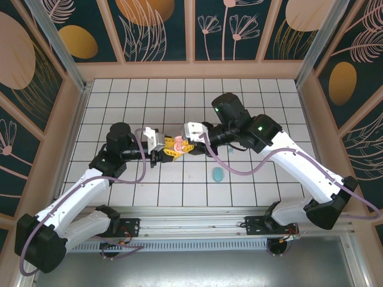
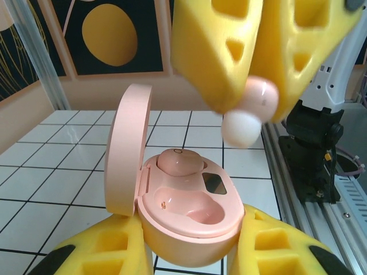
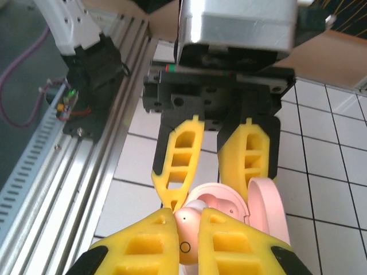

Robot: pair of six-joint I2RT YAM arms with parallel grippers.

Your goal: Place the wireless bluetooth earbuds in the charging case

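Note:
My left gripper [image 1: 160,150] is shut on the pink charging case [image 2: 189,212], gripping its base from both sides [image 2: 189,249]. The case's lid [image 2: 129,154] stands open to the left. One pink earbud [image 2: 179,160] sits in the far slot, and the near slot [image 2: 195,207] is bare. My right gripper [image 1: 182,143] is shut on a second pink earbud [image 3: 186,229], held between its yellow fingers [image 2: 221,51] just above the case's right side, its white tip [image 2: 243,127] pointing down. In the right wrist view that earbud hangs over the open case [image 3: 229,200].
A teal oval case [image 1: 218,174] lies shut on the tiles in front of the right arm. A small light blue bit [image 1: 229,151] lies near it. The metal rail [image 2: 298,172] runs along the table's near edge.

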